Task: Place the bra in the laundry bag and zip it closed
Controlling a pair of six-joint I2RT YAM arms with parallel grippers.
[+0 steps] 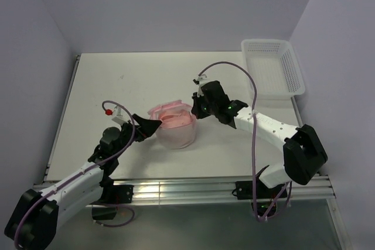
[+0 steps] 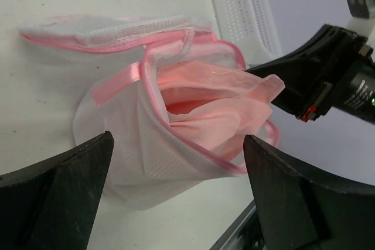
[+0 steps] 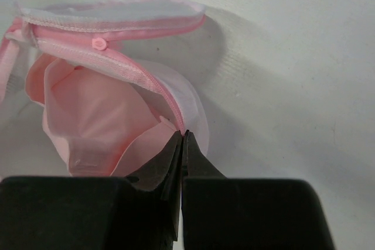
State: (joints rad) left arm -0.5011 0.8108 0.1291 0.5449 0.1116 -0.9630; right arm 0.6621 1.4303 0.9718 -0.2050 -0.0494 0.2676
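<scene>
Bra is in laundry bag (image 2: 135, 162), rim held by right gripper (image 3: 183, 136), pinched shut; left gripper (image 2: 179, 139), spread wide, is stationed beside bag.

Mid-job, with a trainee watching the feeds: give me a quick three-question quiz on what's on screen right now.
1. True or false: the laundry bag, with the bra in it, is zipped closed.
2. The left hand is: A) shut B) open C) out of view.
3. Fill in: the white lattice basket stands at the table's far ____ corner.
Key: 1 false, the mouth gapes open; 2 B; 3 right.
</scene>
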